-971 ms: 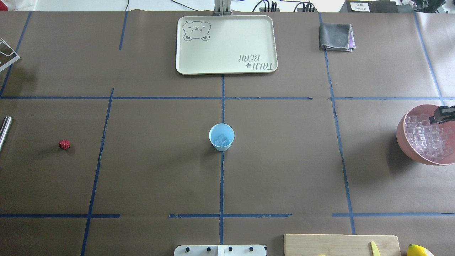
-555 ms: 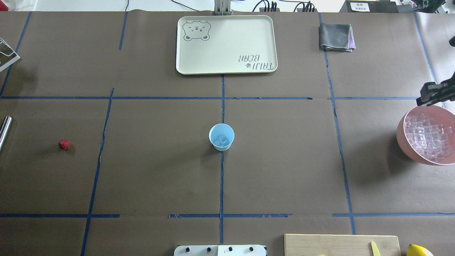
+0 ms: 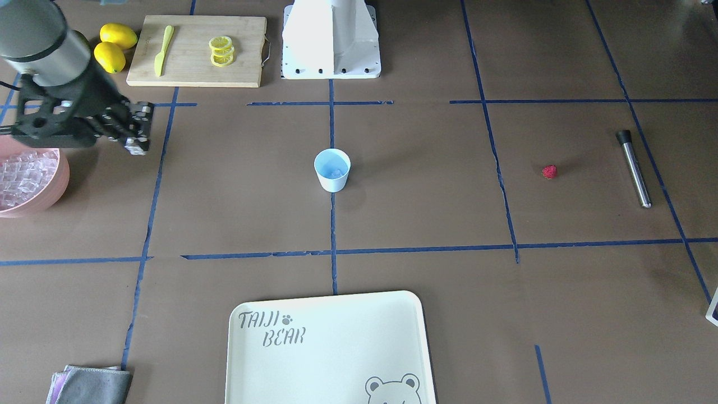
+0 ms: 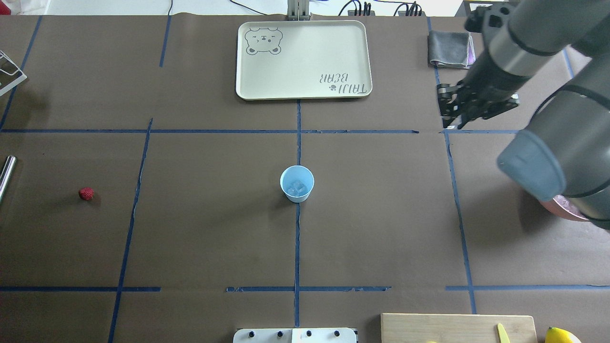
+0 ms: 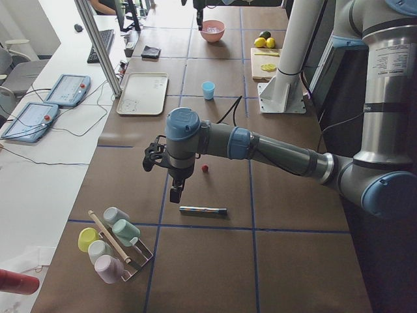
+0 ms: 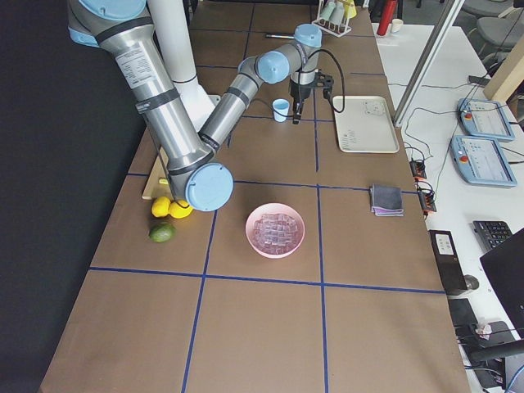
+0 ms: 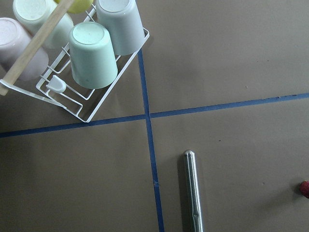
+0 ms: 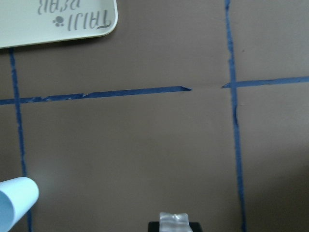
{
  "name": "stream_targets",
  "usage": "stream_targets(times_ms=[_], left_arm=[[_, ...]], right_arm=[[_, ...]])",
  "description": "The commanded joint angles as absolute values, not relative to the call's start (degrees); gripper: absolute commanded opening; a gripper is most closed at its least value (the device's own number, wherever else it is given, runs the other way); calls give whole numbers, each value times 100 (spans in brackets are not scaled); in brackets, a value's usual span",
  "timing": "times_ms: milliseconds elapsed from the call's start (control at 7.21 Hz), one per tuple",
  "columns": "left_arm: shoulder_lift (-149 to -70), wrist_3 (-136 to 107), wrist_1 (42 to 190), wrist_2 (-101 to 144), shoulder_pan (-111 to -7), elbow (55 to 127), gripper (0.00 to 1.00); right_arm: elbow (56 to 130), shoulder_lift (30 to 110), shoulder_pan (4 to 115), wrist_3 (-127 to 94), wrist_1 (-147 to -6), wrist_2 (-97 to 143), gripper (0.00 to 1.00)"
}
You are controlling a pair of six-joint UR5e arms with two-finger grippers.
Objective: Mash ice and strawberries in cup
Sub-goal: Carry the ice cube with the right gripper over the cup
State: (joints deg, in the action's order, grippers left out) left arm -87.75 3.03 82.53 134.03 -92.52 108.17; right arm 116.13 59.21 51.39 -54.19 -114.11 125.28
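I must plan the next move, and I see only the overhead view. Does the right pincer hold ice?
Observer: Yes. The right wrist view shows one ice cube between the fingers of the right pincer.
Operator: Where is the left pincer?
Observer: The left-side view shows it hanging above the table, near the strawberry and a metal rod.
Operator: What lies on the board?
Observer: The front view shows three overlapping lemon slices on it.
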Motion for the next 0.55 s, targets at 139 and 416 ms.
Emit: stream_targets(times_ms=[139, 416], left_arm=[[-8780, 299, 8253, 13403, -9246, 10802, 100], [-8771, 299, 8253, 13403, -9246, 10784, 100]], right_arm=[[10482, 4642, 3712, -7404, -10643, 11595, 0], [9349, 3986, 3350, -7787, -10230, 11224, 1]])
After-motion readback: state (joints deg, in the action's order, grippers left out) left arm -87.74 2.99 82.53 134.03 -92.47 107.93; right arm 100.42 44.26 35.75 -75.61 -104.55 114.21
